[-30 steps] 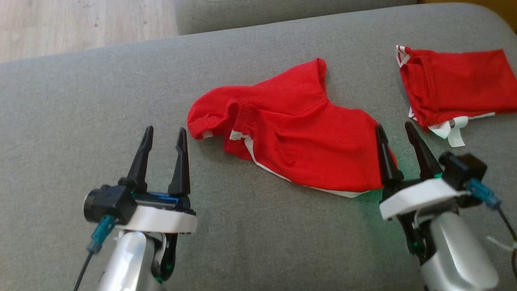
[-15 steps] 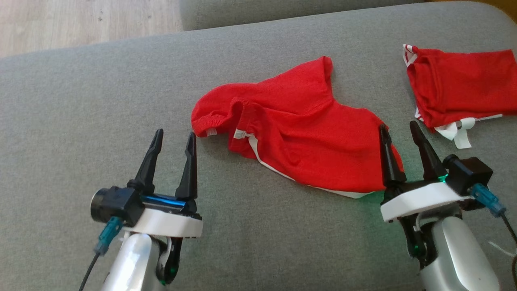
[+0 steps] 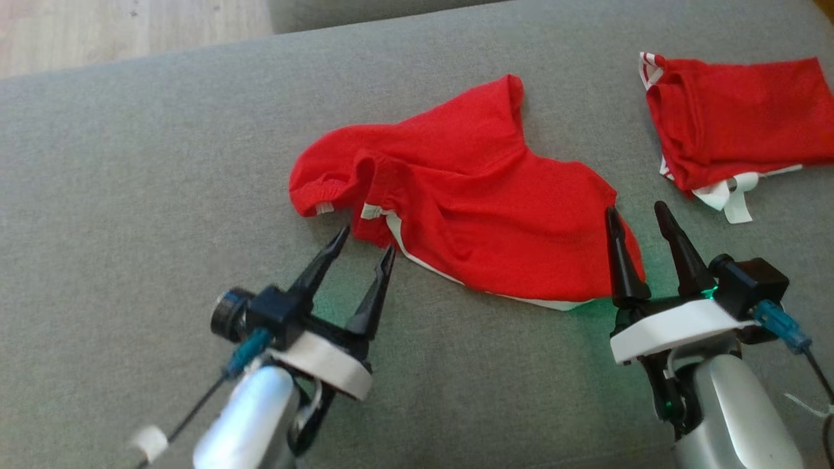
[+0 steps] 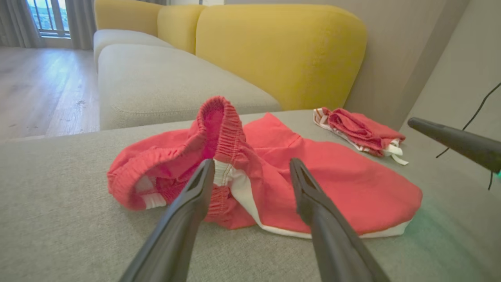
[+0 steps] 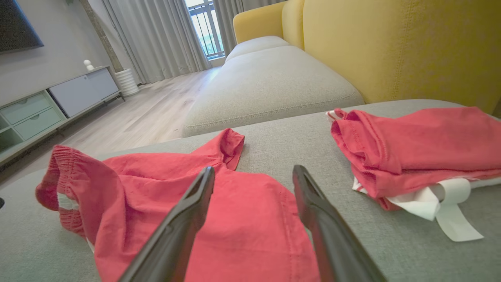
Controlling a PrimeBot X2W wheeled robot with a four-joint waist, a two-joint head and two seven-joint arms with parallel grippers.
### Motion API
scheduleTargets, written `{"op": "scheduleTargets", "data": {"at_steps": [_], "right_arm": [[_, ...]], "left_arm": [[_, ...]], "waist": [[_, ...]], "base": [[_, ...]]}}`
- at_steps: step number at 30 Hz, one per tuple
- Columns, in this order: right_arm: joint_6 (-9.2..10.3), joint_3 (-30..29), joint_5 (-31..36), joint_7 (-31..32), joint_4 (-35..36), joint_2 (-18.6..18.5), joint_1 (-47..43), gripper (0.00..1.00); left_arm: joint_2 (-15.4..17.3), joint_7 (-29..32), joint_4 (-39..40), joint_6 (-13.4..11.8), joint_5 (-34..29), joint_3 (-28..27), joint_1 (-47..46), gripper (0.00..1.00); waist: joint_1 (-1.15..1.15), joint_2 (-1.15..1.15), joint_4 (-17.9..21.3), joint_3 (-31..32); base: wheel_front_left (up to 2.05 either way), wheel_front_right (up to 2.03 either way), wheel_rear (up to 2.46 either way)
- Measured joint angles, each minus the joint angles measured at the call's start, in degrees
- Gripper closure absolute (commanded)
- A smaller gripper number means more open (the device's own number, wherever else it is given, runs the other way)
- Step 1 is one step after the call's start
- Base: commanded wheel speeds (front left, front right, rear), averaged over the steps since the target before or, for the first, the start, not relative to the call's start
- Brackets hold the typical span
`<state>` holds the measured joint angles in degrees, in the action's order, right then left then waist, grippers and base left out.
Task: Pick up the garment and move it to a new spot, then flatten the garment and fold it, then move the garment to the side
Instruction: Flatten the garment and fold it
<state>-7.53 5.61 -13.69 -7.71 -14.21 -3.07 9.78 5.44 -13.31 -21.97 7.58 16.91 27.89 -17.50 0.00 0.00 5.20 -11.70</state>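
The left gripper (image 3: 367, 239), fingers wide, is pointing at the waistband of the red shorts (image 3: 469, 208), maybe touching it. The right gripper (image 3: 635, 208), also wide and empty, is hovering at their right edge. The shorts are lying crumpled on the grey cushion (image 3: 130, 163).

No text, brand, number or sign can be read anywhere. The white strip (image 5: 450, 215) hanging from the folded red garment (image 5: 422, 145) shows a plain face. The white tab (image 4: 153, 200) inside the waistband of the red shorts (image 4: 332, 188) is too small to read.
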Motion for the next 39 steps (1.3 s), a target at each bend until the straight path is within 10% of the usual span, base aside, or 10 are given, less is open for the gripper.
{"op": "scheduleTargets", "data": {"at_steps": [21, 22, 23, 24, 39], "right_arm": [[0.00, 0.1, -0.9, -1.4, -1.7, 0.1, 0.6, 0.00], [0.00, 0.1, -0.9, -1.5, -2.0, 0.1, 0.7, 0.00], [0.00, 0.1, -0.9, -1.5, -2.2, 0.1, 0.8, 0.00], [0.00, 0.0, -0.9, -1.7, -2.6, 0.1, 1.3, 0.00], [0.00, -0.5, 5.1, 0.3, -3.2, -0.6, -3.5, 0.00]], "left_arm": [[3.1, 4.1, -12.5, 0.0, 2.4, 4.3, -12.5, 0.00], [3.1, 3.8, -12.8, 0.0, 2.9, 4.5, -12.8, 0.36], [3.1, 3.7, -12.9, 0.0, 3.3, 4.9, -13.0, 0.36], [3.2, 3.7, -13.1, 0.0, 4.0, 5.7, -13.1, 1.00], [4.8, -0.5, -8.3, -2.1, 5.8, 3.6, -11.6, 1.00]], "waist": [[0.00, 0.00, 3.4, -3.3], [0.00, 0.00, 3.4, -3.4], [0.00, 0.00, 3.5, -3.5], [0.00, 0.00, 3.7, -3.5], [-0.01, 0.00, 2.3, -2.2]], "base": [[0.00, 0.00, 0.00], [0.00, 0.00, 0.00], [0.00, 0.00, 0.00], [0.00, 0.00, 0.00], [0.00, 0.00, 0.00]]}}
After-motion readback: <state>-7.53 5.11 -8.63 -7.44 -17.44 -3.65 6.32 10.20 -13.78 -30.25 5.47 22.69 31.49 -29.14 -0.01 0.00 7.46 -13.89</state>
